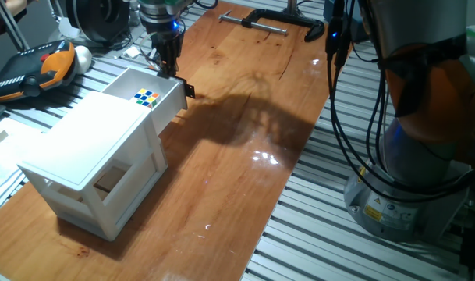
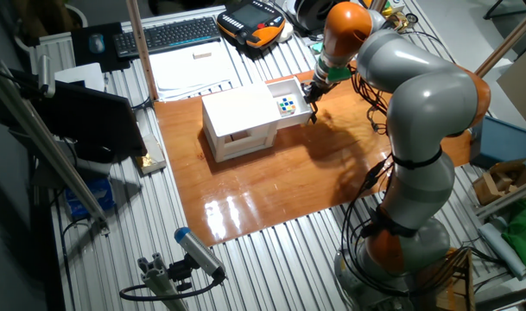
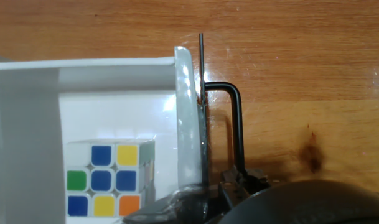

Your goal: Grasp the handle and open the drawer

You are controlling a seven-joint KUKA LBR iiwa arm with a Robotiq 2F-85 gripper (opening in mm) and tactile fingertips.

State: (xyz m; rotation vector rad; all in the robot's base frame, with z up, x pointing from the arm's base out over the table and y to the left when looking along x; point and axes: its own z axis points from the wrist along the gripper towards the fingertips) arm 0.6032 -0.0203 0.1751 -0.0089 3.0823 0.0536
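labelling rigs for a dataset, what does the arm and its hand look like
The arm is built of bulky rounded silver-grey segments with orange bands at the joints, and black cables hang along its lower part. The hand is small, dark and slim-fingered, with a blue light glowing just above it.

The table (image 1: 245, 156) has a varnished wood top, glossy, with visible grain and knots, bordered by ribbed bare-metal rails. The drawer (image 3: 114, 81) is smooth white plastic with a slight sheen. The handle (image 3: 236, 118) is matt black. The puzzle cube (image 3: 105, 183) shows glossy coloured stickers. The cabinet (image 1: 89, 168) is matt white.
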